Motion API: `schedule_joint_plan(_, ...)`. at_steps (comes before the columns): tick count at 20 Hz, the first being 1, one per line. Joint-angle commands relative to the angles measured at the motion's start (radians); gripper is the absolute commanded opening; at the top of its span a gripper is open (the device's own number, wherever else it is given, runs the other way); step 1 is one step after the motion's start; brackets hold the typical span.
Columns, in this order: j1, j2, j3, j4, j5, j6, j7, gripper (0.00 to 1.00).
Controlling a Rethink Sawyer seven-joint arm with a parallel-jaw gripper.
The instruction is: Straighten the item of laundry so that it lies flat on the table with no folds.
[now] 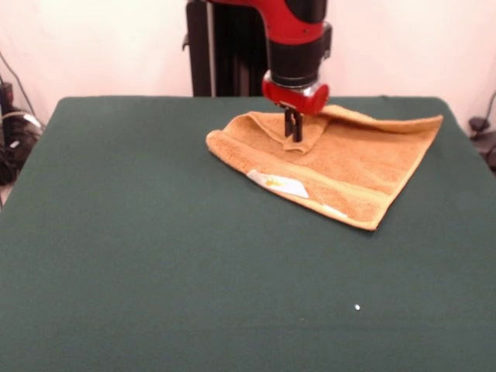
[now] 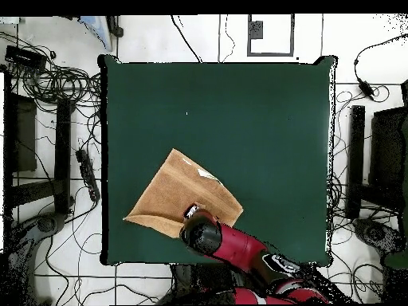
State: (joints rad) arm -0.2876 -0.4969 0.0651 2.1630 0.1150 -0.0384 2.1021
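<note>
The orange-yellow towel (image 1: 356, 167) lies at the table's far side, below the arm, with one corner folded over onto its middle and a white label (image 1: 279, 184) on its near edge. My gripper (image 1: 293, 133) points straight down onto the tip of that folded flap, its fingers close together on the cloth. In the overhead view the towel (image 2: 175, 195) lies near the green table's (image 2: 263, 127) bottom-left edge. The arm's wrist (image 2: 201, 236) covers the gripper and the towel's lower corner there.
The robot's black pedestal (image 1: 225, 46) stands behind the table's (image 1: 155, 256) far edge. A small white speck (image 1: 357, 308) lies on the near cloth. Cables and black stands (image 2: 64, 159) ring the table on the floor.
</note>
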Motion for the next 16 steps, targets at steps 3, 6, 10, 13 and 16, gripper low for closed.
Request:
schedule_joint_plan(3,0.035,-0.001,0.161,0.051,0.071,0.017,0.246,0.0)
schedule_joint_plan(6,0.052,-0.067,0.154,0.096,0.091,0.056,0.265,0.0)
schedule_joint_plan(10,0.071,-0.156,0.144,0.164,0.118,0.106,0.285,0.0)
schedule_joint_plan(13,0.062,-0.195,0.14,0.196,0.12,0.133,0.27,0.0)
schedule_joint_plan(16,0.031,-0.216,0.147,0.222,0.114,0.15,0.244,0.0)
